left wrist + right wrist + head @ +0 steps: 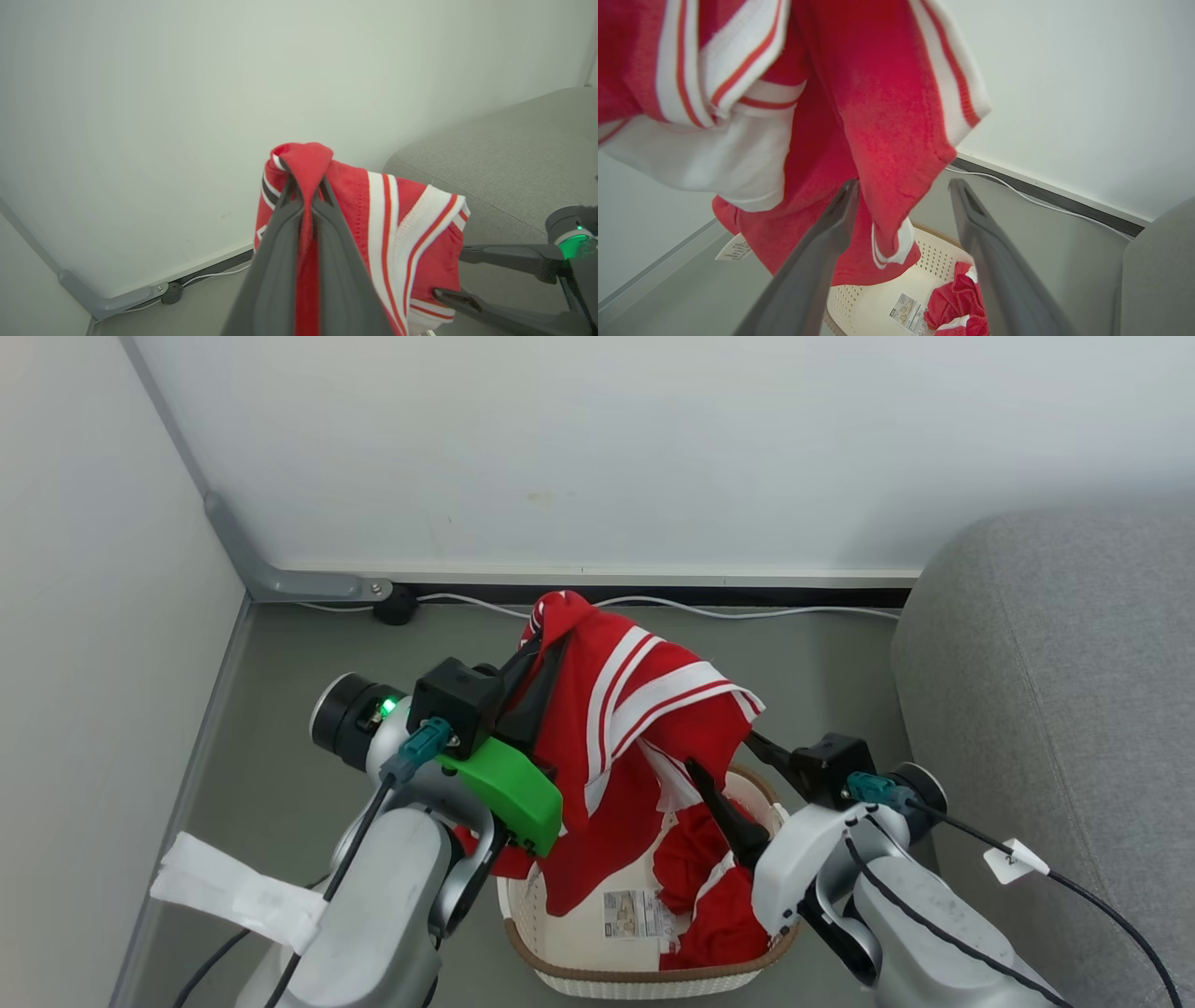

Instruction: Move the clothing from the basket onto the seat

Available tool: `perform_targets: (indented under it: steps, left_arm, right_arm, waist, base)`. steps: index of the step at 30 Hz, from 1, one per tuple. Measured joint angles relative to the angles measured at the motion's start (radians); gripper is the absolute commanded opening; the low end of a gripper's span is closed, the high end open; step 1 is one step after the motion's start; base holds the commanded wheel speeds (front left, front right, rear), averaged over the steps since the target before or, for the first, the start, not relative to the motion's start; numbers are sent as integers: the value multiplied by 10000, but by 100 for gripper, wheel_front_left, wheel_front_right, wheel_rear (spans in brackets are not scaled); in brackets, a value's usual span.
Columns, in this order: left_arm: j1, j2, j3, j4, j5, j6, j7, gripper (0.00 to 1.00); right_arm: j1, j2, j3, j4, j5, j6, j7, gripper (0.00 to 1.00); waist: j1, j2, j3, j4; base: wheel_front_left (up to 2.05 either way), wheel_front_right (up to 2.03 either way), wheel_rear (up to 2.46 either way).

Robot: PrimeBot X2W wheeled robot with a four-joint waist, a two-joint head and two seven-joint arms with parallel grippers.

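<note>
Jersey [624,733] hangs from left tool [306,185]; right tool [904,183] spread beneath, perhaps touching.

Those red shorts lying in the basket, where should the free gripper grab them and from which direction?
Pinch the raised, bunched fold on top of the shorts, coming straight down. They lie crumpled against the right wall of the basket, so the rim would likely block a sideways approach. The open right gripper is nearest; the left gripper is shut on the jersey.

Soft cloth jersey [607,747], perforated plastic basket [635,976]
</note>
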Motion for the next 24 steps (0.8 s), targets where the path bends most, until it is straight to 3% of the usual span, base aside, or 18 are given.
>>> perform_targets:
  steps: [8,9,10,12,13,14,20,21,23,24]
  left_arm:
    - [22,-4,-230,-447,-119,-2,217,0]
    - [40,-4,-242,-502,-134,-2,228,0]
    - [77,-6,-249,-577,-140,4,305,0]
    - [167,-6,-228,-644,-190,19,307,0]
    - [232,-6,-182,-673,-213,59,309,0]
    - [291,-6,-134,-706,-215,119,328,0]
    - [566,8,171,-769,-418,370,395,0]
    - [630,25,211,-765,-491,401,395,13]
    - [761,54,278,-754,-529,453,430,57]
    - [833,52,318,-748,-577,454,437,92]
  right_arm:
    - [-759,-10,861,489,731,8,50,100]
    - [-839,-12,934,516,792,8,48,89]
    - [-1000,-12,1043,543,899,8,40,48]
    - [-1142,-17,1151,589,957,8,38,31]
    - [-1209,-23,1258,596,976,8,36,6]
    - [-1261,-15,1306,627,1016,8,31,0]
    - [-1512,-27,1269,803,1127,8,-58,0]
    - [-1565,-25,1210,802,1227,8,-65,0]
    - [-1649,-29,1103,790,1406,8,-107,0]
    - [-1684,-33,1062,780,1444,8,-150,0]
  waist:
    - [0,0,119,151]
    - [0,0,132,161]
    - [0,0,157,171]
    - [0,0,176,162]
    - [0,0,183,142]
    - [0,0,189,111]
    - [0,0,219,-169]
    - [0,0,224,-227]
    - [0,0,232,-345]
    - [0,0,237,-407]
  base:
    - [0,0,0]
    - [0,0,0]
    - [0,0,0]
    - [0,0,0]
    - [0,0,0]
    - [0,0,0]
    - [0,0,0]
    - [0,0,0]
    - [0,0,0]
    - [0,0,0]
